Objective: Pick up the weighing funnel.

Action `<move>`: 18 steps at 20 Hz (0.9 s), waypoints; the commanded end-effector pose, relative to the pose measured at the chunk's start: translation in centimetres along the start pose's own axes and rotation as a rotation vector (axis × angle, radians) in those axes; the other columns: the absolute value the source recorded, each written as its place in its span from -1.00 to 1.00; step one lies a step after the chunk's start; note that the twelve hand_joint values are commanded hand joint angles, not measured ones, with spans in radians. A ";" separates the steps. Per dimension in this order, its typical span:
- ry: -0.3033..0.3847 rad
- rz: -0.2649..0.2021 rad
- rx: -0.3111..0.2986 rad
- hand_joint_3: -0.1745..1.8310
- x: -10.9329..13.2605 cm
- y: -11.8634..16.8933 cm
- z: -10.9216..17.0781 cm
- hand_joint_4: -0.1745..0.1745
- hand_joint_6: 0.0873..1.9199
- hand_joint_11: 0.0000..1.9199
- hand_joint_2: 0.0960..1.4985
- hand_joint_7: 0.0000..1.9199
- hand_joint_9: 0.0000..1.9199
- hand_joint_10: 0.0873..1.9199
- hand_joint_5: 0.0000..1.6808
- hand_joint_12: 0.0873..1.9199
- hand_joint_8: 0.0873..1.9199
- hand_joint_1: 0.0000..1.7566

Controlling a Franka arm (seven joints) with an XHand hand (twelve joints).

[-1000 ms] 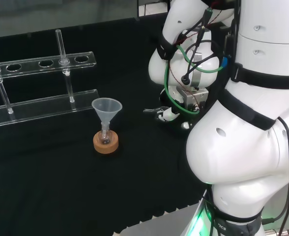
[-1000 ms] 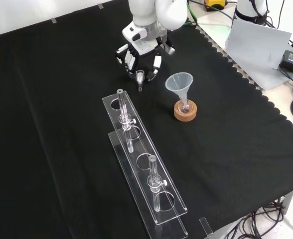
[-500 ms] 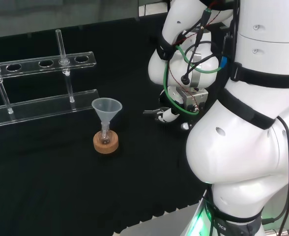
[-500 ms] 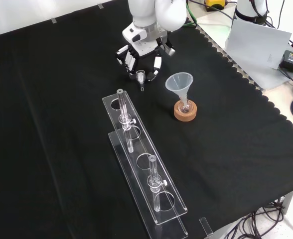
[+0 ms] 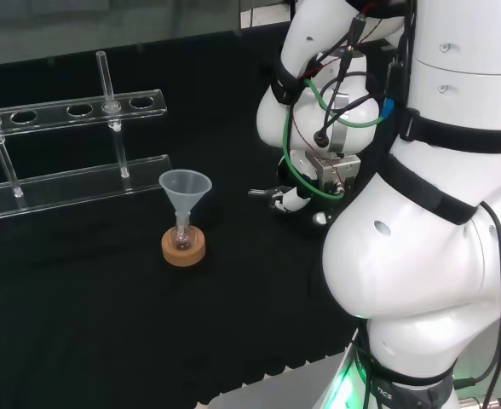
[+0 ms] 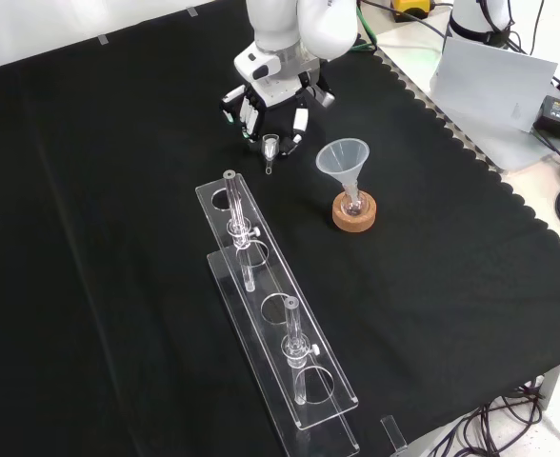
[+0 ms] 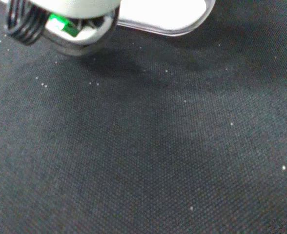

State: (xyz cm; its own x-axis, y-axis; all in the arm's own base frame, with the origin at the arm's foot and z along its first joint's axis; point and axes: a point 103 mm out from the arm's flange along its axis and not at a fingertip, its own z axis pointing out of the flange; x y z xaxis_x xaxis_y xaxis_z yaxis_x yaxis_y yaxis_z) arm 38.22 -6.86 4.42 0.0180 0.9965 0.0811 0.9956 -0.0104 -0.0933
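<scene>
Weighing funnel (image 6: 269, 148) shows just below robot hand (image 6: 274, 95) in front view; grip cannot be told.

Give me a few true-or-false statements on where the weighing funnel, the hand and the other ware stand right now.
1. The funnel stands mouth up with its stem in a small flask on a cork ring. True.
2. In the front view the weighing funnel lies right of the cork ring. False: it is left of the funnel, just below the hand.
3. The clear rack holds upright glass tubes. True.
4. The hand hovers over the middle of the rack. False: it is beyond the rack's far end, at the weighing funnel.
</scene>
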 end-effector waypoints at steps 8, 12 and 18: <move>0.016 0.012 0.006 -0.27 0.4 0.3 0.2 0.58 -0.52 -0.87 -0.33 0.34 0.16 -0.66 0.28 0.58 -0.57 0.10; 0.013 0.013 0.005 -0.25 0.5 0.3 0.3 0.63 -0.55 -0.87 -0.34 0.40 0.18 -0.68 0.34 0.58 -0.59 0.10; 0.013 0.010 -0.002 -0.23 0.7 0.5 0.3 0.74 -0.60 -0.85 -0.35 0.48 0.22 -0.72 0.44 0.57 -0.66 0.10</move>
State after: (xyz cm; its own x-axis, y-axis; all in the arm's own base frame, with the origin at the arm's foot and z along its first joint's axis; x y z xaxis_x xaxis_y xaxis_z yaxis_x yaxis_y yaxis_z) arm 38.65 -6.25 4.10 0.0331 0.9950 0.0943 0.9950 -0.0238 -0.0974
